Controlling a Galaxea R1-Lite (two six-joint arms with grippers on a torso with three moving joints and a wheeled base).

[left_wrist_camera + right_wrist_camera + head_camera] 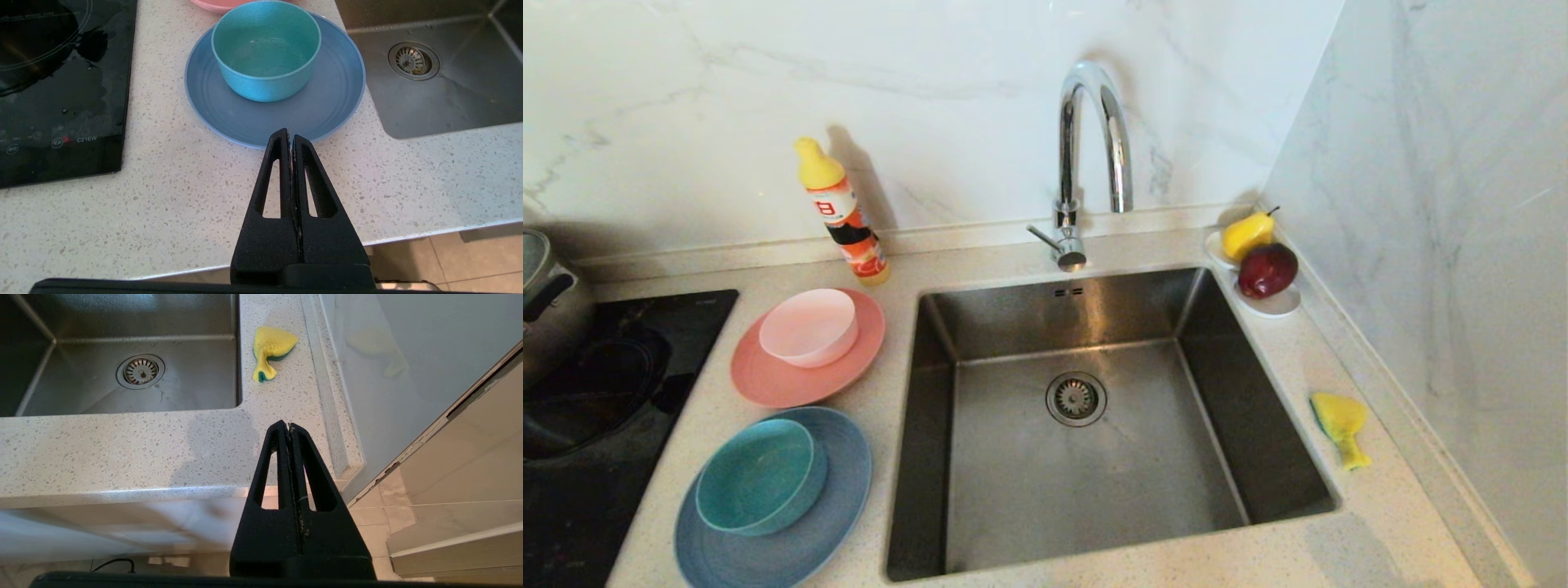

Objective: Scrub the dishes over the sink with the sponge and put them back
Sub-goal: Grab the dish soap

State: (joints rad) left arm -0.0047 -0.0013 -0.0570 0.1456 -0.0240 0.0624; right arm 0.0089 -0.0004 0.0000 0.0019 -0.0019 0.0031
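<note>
A teal bowl [756,475] [265,49] stands in a light blue plate [837,523] [327,110] left of the sink [1078,490] [449,106] [81,392]. Behind them a pale pink bowl [809,327] rests on a salmon-pink plate [768,384] [212,4]. The yellow sponge [1342,425] [271,349], green underneath, lies crumpled on the counter right of the sink. My left gripper [289,136] is shut and empty, hanging near the counter's front edge before the blue plate. My right gripper [288,425] is shut and empty, at the counter's front edge, short of the sponge. Neither arm shows in the head view.
A chrome tap [1086,163] rises behind the sink. A detergent bottle [841,212] stands by the back wall. A yellow pear [1248,234] and a red apple [1267,269] lie on two white saucers [1278,305]. A black hob [596,425] [57,90] with a steel pot [547,302] is at the left. A wall [1462,245] runs close along the right.
</note>
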